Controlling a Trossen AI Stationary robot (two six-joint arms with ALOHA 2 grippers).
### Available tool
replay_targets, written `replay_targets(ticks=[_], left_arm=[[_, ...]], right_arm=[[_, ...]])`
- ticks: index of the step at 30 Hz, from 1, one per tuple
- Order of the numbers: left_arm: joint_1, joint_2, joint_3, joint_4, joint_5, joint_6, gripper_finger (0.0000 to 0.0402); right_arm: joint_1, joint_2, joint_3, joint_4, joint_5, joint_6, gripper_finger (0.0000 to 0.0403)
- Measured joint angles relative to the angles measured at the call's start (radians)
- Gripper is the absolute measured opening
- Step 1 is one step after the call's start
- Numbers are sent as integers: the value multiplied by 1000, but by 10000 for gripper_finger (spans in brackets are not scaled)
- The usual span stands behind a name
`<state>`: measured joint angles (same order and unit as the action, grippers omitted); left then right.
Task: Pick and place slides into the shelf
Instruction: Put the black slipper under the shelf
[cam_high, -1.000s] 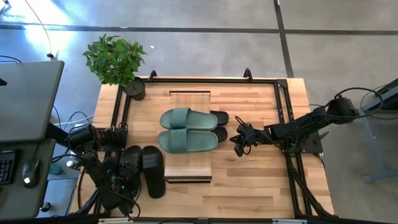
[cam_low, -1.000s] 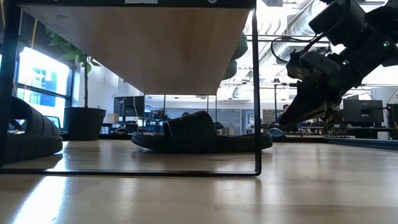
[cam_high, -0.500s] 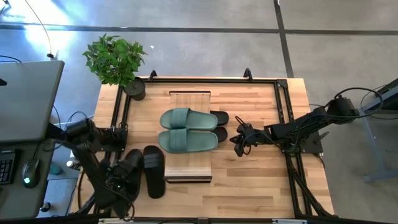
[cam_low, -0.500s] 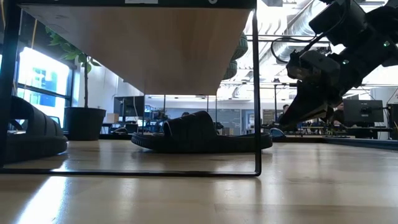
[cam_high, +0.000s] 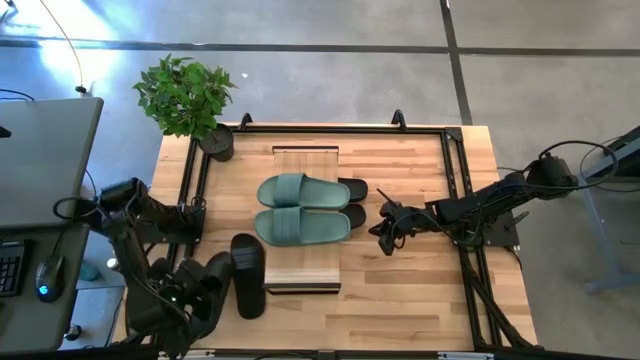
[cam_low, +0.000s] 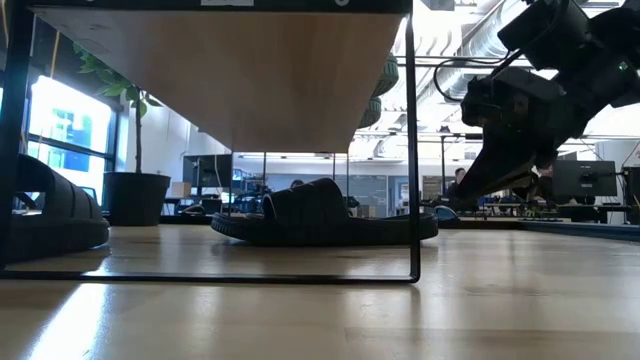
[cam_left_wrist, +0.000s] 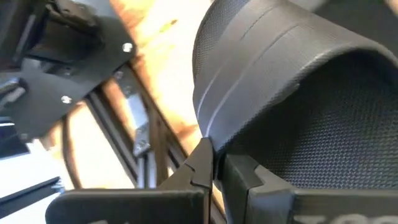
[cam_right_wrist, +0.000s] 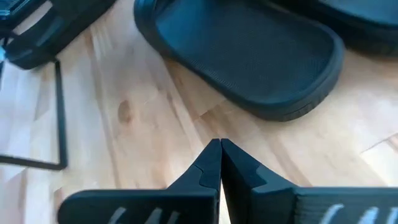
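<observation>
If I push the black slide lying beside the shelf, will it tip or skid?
The black slide lies flat and low, so tipping seems unlikely. It looks rubbery, so it may drag on the wooden table rather than glide. Its arched strap probably flexes if pinched.

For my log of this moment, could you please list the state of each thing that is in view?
green slides: pair, flat on top of the shelf
black pair: under the shelf, ends poking out
single black slide: flat on the table, left of the shelf
other black slide: at the left gripper, held by its strap
left gripper: shut
right gripper: shut, empty, above the table
</observation>
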<state>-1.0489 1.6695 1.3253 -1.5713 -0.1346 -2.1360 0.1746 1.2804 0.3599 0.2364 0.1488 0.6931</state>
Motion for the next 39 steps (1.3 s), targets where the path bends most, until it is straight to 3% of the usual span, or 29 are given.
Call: replay_targets(ticks=[18,32,35,39], left_arm=[[1,-168,151,-1,-206,98,0],[3,-276,262,0,-526,117,0],[47,-282,285,-1,-550,141,0],[149,-281,332,0,-551,288,0]], right_arm=[[0,-73,0,21,-102,6,0],[0,-300,0,16,-161,-6,0],[0,-367,6,6,-160,-33,0],[0,-433,85,-37,-158,-112,1]])
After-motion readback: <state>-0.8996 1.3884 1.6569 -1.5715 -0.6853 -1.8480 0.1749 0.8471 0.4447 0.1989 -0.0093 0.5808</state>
